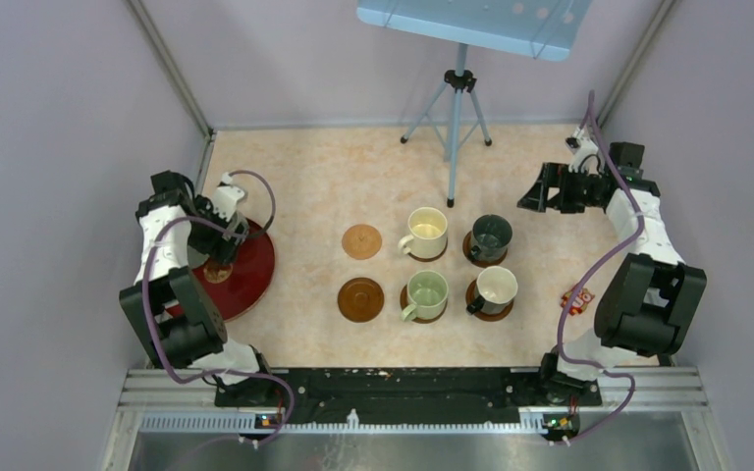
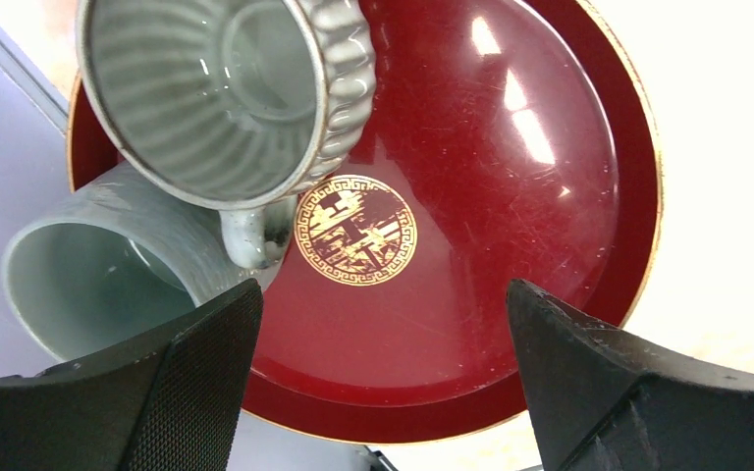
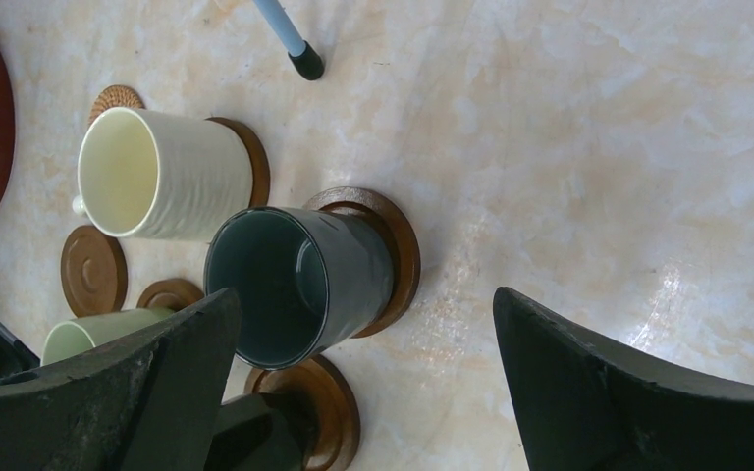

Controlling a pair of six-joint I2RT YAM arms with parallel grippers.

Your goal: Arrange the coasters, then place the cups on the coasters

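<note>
Coasters: two rows of three; the tan coaster (image 1: 361,241) and dark brown coaster (image 1: 360,299) in the left column lie bare.
Cups on coasters: cream cup (image 1: 427,231), dark green-grey cup (image 1: 491,235), pale green cup (image 1: 426,292), dark white-lined cup (image 1: 496,287).
Cups on red tray (image 2: 511,196): ribbed grey cup (image 2: 226,93) against plain grey cup (image 2: 108,270).
Left gripper (image 2: 383,294): released, fingers spread above the tray.
Right gripper (image 3: 365,299): released, empty, far right.

Gap btwn tray (image 1: 255,267) & bare coasters (image 1: 360,299) free; tripod (image 1: 455,118) blocks rear
</note>
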